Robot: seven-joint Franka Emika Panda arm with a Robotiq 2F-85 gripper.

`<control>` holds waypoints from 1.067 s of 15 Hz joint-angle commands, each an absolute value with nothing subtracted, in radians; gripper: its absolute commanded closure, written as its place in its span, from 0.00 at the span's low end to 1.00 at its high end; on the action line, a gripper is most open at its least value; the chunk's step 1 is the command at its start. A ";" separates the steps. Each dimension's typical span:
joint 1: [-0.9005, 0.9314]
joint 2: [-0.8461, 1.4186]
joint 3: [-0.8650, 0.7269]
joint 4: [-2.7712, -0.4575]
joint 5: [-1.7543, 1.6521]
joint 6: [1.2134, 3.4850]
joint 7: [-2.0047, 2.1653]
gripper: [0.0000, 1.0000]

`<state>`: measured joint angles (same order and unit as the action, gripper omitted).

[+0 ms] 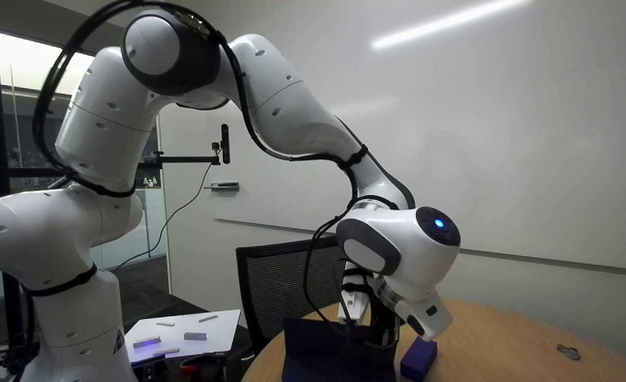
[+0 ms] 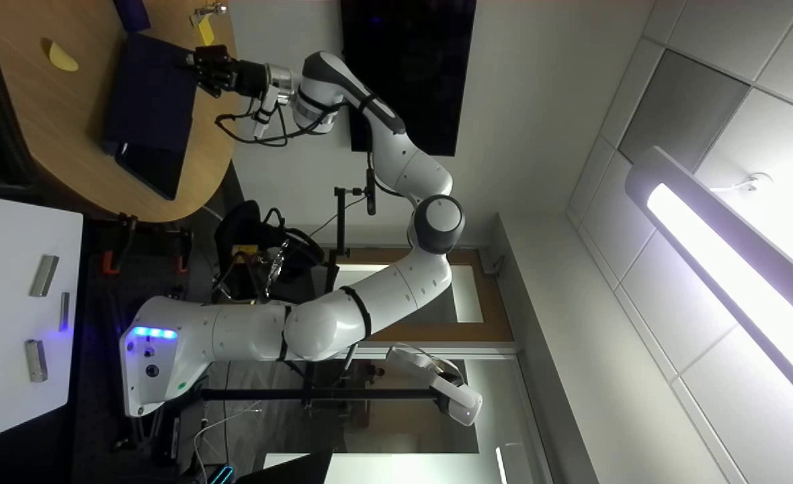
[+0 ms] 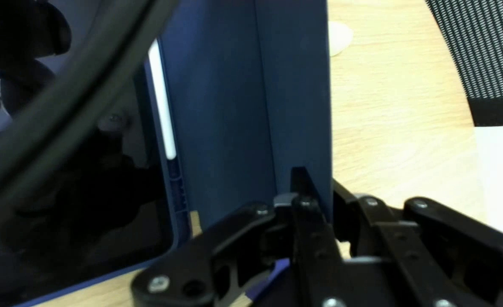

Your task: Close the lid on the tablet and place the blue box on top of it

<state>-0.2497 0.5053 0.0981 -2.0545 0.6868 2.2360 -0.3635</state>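
Note:
The tablet lies on the round wooden table with its black screen (image 3: 85,221) up and a white stylus (image 3: 162,102) along one edge. Its navy lid (image 3: 234,111) stands raised, creased into panels; it also shows in both exterior views (image 1: 334,353) (image 2: 151,87). My gripper (image 3: 319,192) has one finger on each side of the lid's edge, and the fingers look closed on it. The gripper also shows in an exterior view (image 2: 198,62) at the lid. The blue box (image 1: 419,358) rests on the table beside the lid; a part shows in an exterior view (image 2: 132,13).
Yellow paper pieces (image 2: 62,57) (image 2: 205,31) lie on the table. A small grey object (image 1: 568,351) lies farther along it. A black mesh chair (image 1: 292,292) stands at the table's edge. A white board (image 1: 185,331) with several metal blocks is beside the robot base.

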 commanded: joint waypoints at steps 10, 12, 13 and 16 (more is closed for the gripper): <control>-0.321 0.500 0.019 -2.043 0.802 1.983 -0.633 0.98; -0.330 0.503 -0.003 -2.041 0.807 1.959 -0.645 0.98; -0.337 0.504 -0.013 -2.040 0.812 1.948 -0.654 0.98; -0.351 0.507 -0.043 -2.035 0.820 1.920 -0.670 0.98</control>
<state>-0.3368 0.5078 -0.0190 -2.0456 0.7976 1.9740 -0.6485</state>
